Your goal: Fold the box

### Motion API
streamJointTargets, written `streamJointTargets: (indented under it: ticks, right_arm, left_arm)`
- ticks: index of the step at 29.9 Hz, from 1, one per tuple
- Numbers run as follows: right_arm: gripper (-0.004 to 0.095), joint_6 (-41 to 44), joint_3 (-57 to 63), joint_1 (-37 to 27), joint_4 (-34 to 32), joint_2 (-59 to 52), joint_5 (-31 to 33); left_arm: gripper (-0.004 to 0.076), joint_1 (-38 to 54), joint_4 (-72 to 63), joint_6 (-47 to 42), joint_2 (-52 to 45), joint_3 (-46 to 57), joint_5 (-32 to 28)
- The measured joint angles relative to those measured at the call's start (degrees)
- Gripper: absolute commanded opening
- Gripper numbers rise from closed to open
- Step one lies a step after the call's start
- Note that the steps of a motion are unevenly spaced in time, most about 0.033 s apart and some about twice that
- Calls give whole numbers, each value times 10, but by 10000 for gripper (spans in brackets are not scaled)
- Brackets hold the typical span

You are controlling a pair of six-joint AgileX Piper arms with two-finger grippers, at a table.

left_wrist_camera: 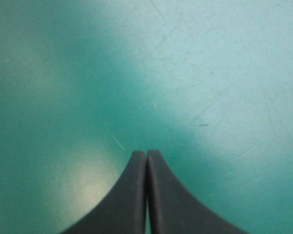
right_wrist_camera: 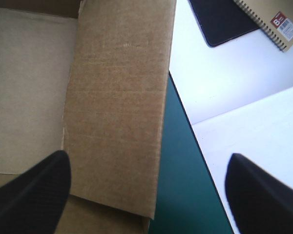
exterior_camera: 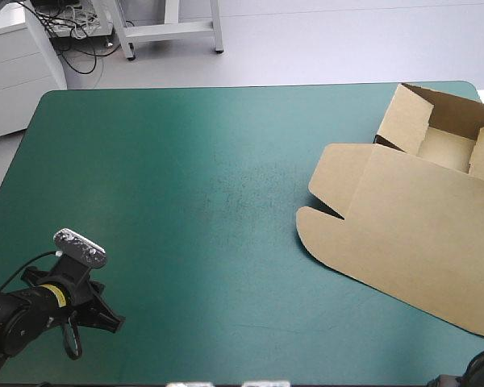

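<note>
some walls of the box (exterior_camera: 399,193) stand raised, its lid (exterior_camera: 419,250) flat on the desk (exterior_camera: 185,185); tucking seems left to do. right claw (right_wrist_camera: 147,157) gapes wide, empty, one wall ahead between its fingers (right_wrist_camera: 34,195). left claw (left_wrist_camera: 146,153) is pinched together on nothing, the box well apart.

The high camera sits above and behind the robot, facing forward and down, far enough off that the teal-green cover (exterior_camera: 185,201) fills most of its picture, the far edge near the top. The left wrist camera looks down along the left gripper (left_wrist_camera: 146,152), close to bare cover in the near left corner (a patch the high view takes in too). The right wrist camera hangs close over the box (right_wrist_camera: 117,112) at the far right, looking down past the right gripper (right_wrist_camera: 147,155) onto a raised wall and a strip of cover; the high view shares that wall.
</note>
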Motion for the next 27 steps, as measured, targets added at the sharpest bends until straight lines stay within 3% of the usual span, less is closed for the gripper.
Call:
streamJointTargets:
  ticks: [4,5,16,22,27]
  right_arm:
    - [24,0,0,0,2,-42,6]
    - [-16,0,0,0,7,-54,7]
    - [-21,-84,0,25,147,-122,82]
    - [-16,-121,22,117,213,-159,84]
    - [-16,-129,90,216,228,-221,68]
  left_arm:
    - [-32,0,0,0,0,0,12]
    - [-32,0,-1,0,0,0,13]
    - [-32,0,-13,-1,0,0,8]
    - [-32,0,-13,-11,0,0,-22]
    - [-32,0,-13,-11,0,0,-39]
